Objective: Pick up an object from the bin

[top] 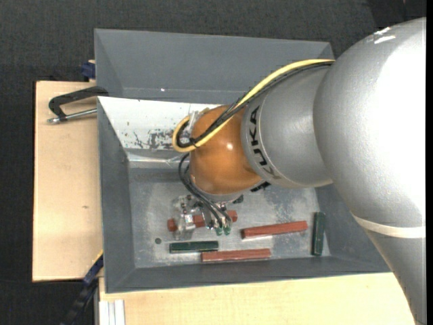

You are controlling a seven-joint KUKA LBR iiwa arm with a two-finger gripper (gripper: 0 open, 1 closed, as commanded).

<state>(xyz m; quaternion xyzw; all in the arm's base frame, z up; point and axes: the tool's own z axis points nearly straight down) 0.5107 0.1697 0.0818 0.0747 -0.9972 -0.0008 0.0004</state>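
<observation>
Probably light, stiff and slick, the dark green bar [193, 247] beside my gripper [201, 221] (its spread I cannot tell) wants a crosswise middle pinch.

**Dark floor [203, 5] behind a grey bin [203, 63]**

A dark, finely textured floor is lying behind the grey metal bin. Light is glaring off the bin's far inner wall, showing as a bright, scuffed patch.

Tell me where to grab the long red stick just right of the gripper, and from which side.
Probably take the red stick at mid-length, pinching across its narrow width and coming straight down from above: it lies flat, with both long edges clear.
</observation>
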